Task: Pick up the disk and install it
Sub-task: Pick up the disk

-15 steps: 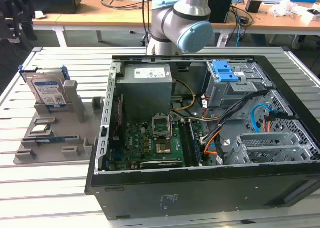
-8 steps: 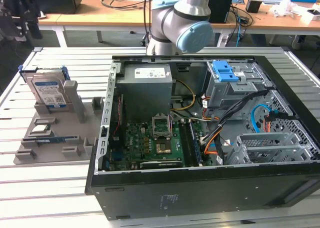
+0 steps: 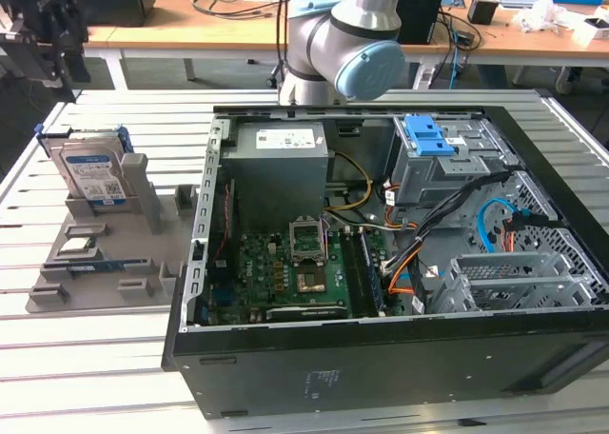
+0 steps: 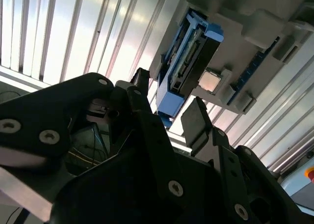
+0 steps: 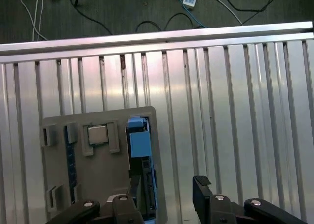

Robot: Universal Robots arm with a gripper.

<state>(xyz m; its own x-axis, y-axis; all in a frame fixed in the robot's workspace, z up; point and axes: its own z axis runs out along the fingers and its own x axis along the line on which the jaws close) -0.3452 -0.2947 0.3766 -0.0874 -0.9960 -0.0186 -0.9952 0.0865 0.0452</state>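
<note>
Location of disk [image 3: 92,170]: upright on its long edge in a slot of the grey fixture tray [image 3: 105,263], at the exterior view's left, well apart from the open computer case [image 3: 381,358]. Its label faces outward and a blue carrier bracket frames it. Standing on edge, it presents both flat faces free, judged to be so that fingers can close across its thickness from above. A small square chip [image 5: 98,134] sits in a neighbouring pocket of the same tray, just beside the disk's slot.

State of gripper [image 5: 167,187]: above the tray, apart from the disk, touching nothing. In both wrist views the jaws stand wide with nothing between them; the spread looks ample to straddle the disk's edge. Alignment over the slot is judged incomplete.

The case lies on its side on the slatted metal table [image 3: 95,377] with its panel off and its interior facing up. This is judged to give access from above to its bays, including the grey cage with blue latch [image 3: 425,134]. Disk not yet lifted; installation not begun.
</note>
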